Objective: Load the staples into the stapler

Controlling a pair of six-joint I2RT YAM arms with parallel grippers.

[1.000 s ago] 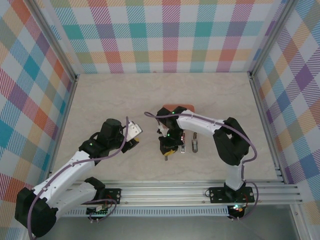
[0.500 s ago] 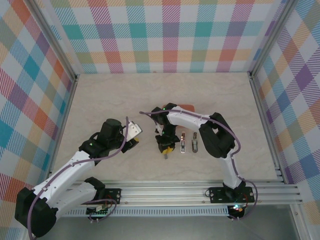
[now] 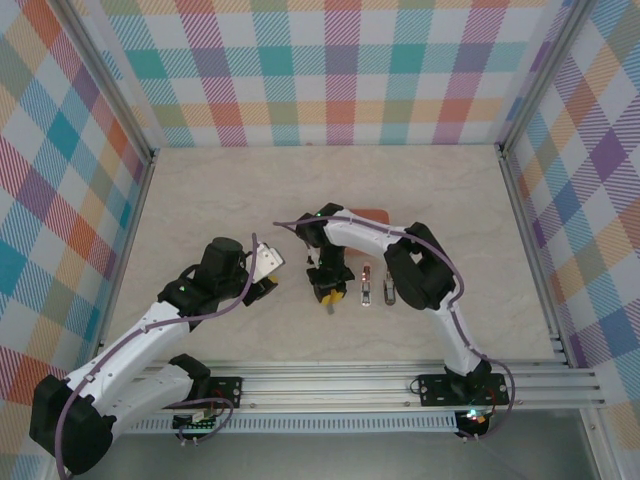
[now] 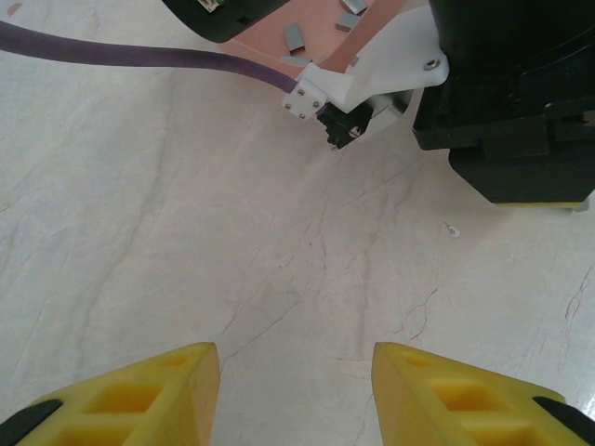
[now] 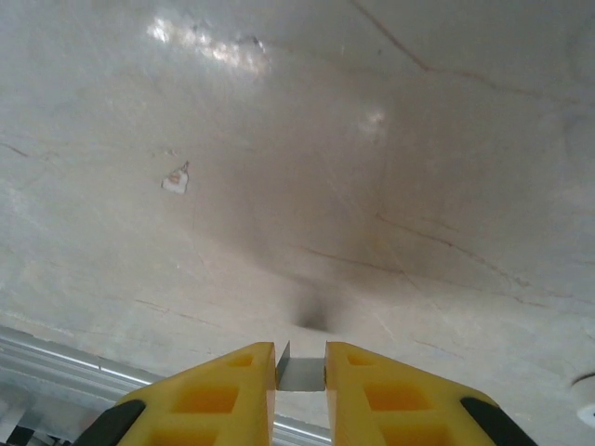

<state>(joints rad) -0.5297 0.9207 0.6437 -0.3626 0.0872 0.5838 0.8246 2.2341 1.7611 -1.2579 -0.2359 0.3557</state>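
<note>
Robot lab test cell. Plaid printed wall panels (image 3: 340,70) box in a pale marble-look tabletop (image 3: 220,200), with aluminium frame posts (image 3: 105,80) at the corners. A slotted metal rail (image 3: 330,380) runs along the near edge, left arm (image 3: 140,335) and right arm (image 3: 455,335) bolted on, purple cable (image 4: 139,56) exposed.

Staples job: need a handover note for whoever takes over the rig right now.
Grip: right pincer shut on one staple strip, low over the table; left pincer open, empty.
Things: spare staples lie on the pink tray; what looks like the stapler lies on the table just right of the right pincer.
Done: strip picked up.
Left: load it into the stapler.
</note>
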